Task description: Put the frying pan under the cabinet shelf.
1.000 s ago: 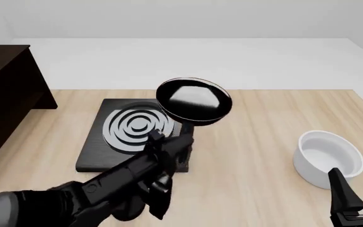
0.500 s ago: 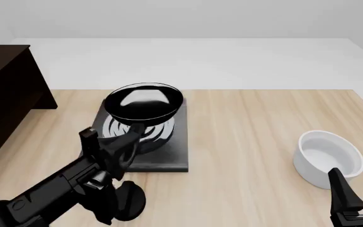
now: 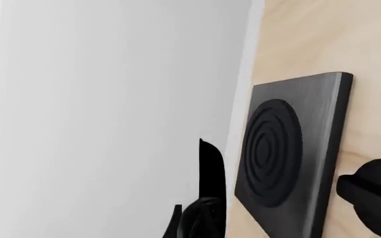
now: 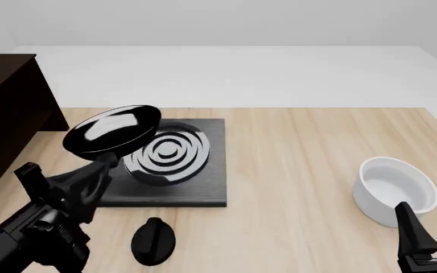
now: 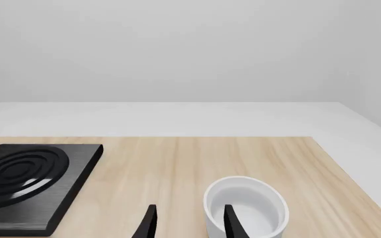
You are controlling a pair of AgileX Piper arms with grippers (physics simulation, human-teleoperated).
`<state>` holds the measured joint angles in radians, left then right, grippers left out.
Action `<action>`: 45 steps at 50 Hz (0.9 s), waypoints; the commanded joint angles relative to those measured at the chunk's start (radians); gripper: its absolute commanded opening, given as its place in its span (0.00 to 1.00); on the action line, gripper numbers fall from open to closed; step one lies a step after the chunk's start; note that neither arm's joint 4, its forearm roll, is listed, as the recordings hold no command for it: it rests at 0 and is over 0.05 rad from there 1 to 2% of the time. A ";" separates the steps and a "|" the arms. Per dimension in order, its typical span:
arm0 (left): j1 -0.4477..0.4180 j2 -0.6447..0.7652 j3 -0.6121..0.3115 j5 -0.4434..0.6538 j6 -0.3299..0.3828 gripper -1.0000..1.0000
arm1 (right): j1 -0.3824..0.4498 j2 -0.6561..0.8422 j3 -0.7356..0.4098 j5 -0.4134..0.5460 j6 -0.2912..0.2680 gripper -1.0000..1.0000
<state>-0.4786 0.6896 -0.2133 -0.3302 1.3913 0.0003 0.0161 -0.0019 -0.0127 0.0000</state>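
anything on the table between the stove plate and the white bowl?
No: in the front view, only bare wood separates the stove plate from the white bowl. The right wrist view agrees.

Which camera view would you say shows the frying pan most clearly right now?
The front view: the frying pan shows whole, tilted, held up by the left gripper over the stove plate's left edge. The left wrist view shows only a thin black edge that may be it; the right wrist view catches a black sliver at most.

Frying pan (image 4: 113, 136): you have one.
Cabinet shelf (image 4: 6, 108): one, at your frame's left edge.
Stove plate (image 4: 192, 179): one.
Knob (image 4: 152, 241): one.
White bowl (image 4: 398, 190): one, lower right.
Grippers: two, left gripper (image 4: 82, 176) and right gripper (image 4: 431, 227).
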 commanded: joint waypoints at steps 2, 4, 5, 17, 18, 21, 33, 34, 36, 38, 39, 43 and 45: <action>0.100 -0.246 0.033 0.138 -0.052 0.00 | 0.000 0.000 0.000 0.000 0.000 1.00; 0.107 -0.268 0.038 0.155 -0.057 0.00 | 0.000 0.000 0.000 0.000 0.000 1.00; 0.118 -0.287 0.040 0.166 -0.063 0.00 | 0.000 0.000 0.000 0.000 0.000 1.00; 0.199 -0.419 0.059 0.263 -0.103 0.00 | 0.000 0.001 0.000 0.000 0.000 1.00; 0.201 -0.425 0.061 0.267 -0.106 0.00 | 0.000 0.000 0.000 0.000 0.000 1.00; 0.212 -0.439 0.067 0.273 -0.122 0.00 | 0.000 0.000 0.000 0.000 0.000 1.00; 0.248 -0.423 0.081 0.220 -0.164 0.00 | 0.000 0.000 0.000 0.000 0.000 1.00; 0.252 -0.420 0.083 0.214 -0.168 0.00 | 0.000 0.000 0.000 0.000 0.000 1.00; 0.255 -0.414 0.087 0.203 -0.170 0.00 | 0.000 0.000 0.000 0.000 0.000 1.00; 0.258 -0.403 0.093 0.188 -0.174 0.00 | 0.000 0.000 0.000 0.000 0.000 1.00; 0.262 -0.390 0.103 0.169 -0.173 0.00 | 0.000 0.000 0.000 0.000 0.000 1.00; 0.270 -0.348 0.120 0.122 -0.180 0.00 | 0.000 0.000 0.000 0.000 0.000 1.00; 0.274 -0.327 0.131 0.097 -0.181 0.00 | 0.000 0.000 0.000 0.000 0.000 1.00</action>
<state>-0.2290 0.3187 -0.0947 -0.1388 1.2132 0.0003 0.0161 -0.0019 -0.0127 0.0000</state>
